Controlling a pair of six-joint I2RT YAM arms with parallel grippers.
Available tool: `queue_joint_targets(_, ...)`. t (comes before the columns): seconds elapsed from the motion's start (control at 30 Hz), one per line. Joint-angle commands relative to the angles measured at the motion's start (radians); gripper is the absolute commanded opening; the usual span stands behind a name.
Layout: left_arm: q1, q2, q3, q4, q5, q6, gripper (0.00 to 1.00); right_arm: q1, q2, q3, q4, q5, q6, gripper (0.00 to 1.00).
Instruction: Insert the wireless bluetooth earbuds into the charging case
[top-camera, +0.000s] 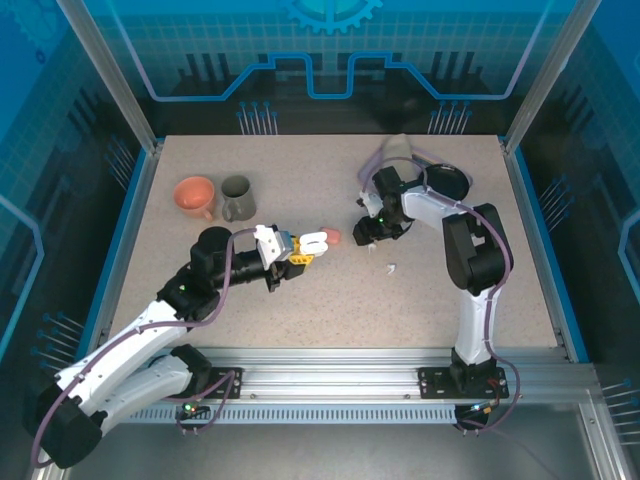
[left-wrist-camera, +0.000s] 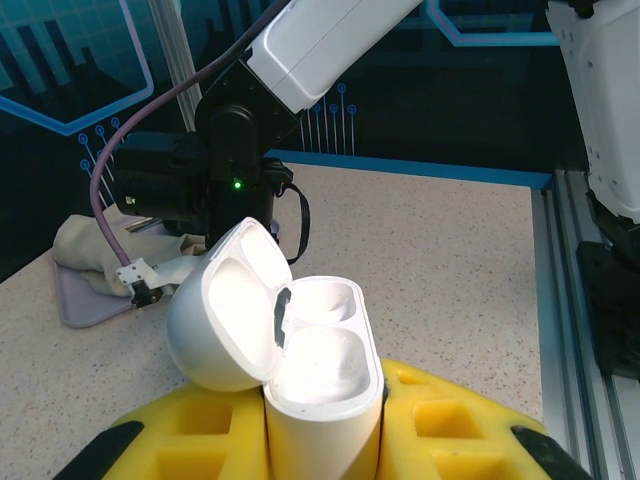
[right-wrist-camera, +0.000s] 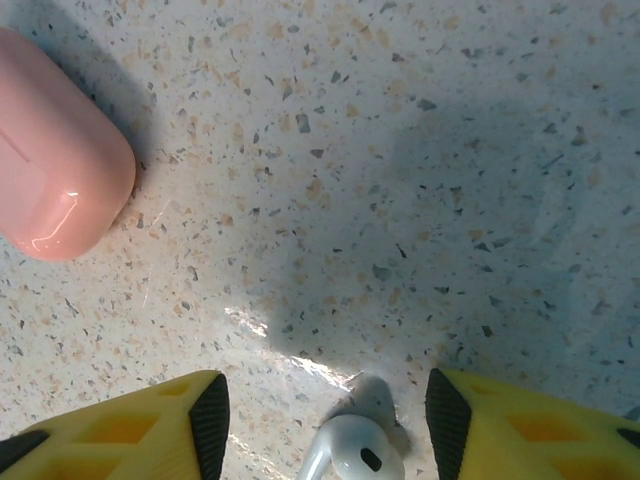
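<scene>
My left gripper (left-wrist-camera: 322, 445) is shut on a white charging case (left-wrist-camera: 322, 352), gripping its lower body between yellow fingers (left-wrist-camera: 455, 420). The case stands upright with its lid (left-wrist-camera: 222, 320) swung open to the left, and both wells look empty. From above, this case (top-camera: 315, 241) hangs just left of a closed pink case (top-camera: 333, 236). My right gripper (right-wrist-camera: 328, 425) points down at the table, open, with a white earbud (right-wrist-camera: 355, 455) lying between its fingers and gaps on both sides. The pink case (right-wrist-camera: 55, 170) lies to its upper left. Another white earbud (top-camera: 392, 268) lies on the table near my right gripper (top-camera: 368, 234).
An orange mug (top-camera: 196, 196) and a grey mug (top-camera: 237, 197) stand at the back left. A black round object (top-camera: 447, 180) and a beige cloth (top-camera: 400, 150) sit at the back right behind the right arm. The cloth (left-wrist-camera: 90, 250) also lies on a grey pad.
</scene>
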Motion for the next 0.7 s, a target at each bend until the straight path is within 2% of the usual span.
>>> queue_joint_targets(0.0, -0.01, -0.014, 0.013, -0.003, -0.005, -0.004, 0.0, 0.012, -0.006, -0.018, -0.031, -0.011, 0.008, 0.56)
queue_joint_targets(0.33, -0.009, -0.01, 0.016, -0.01, -0.006, -0.001, 0.0, 0.014, -0.03, -0.046, -0.076, -0.062, 0.003, 0.49)
queue_joint_targets(0.67, -0.01, -0.01, 0.017, -0.012, -0.005, -0.002, 0.0, 0.012, -0.041, -0.065, -0.078, -0.055, 0.013, 0.39)
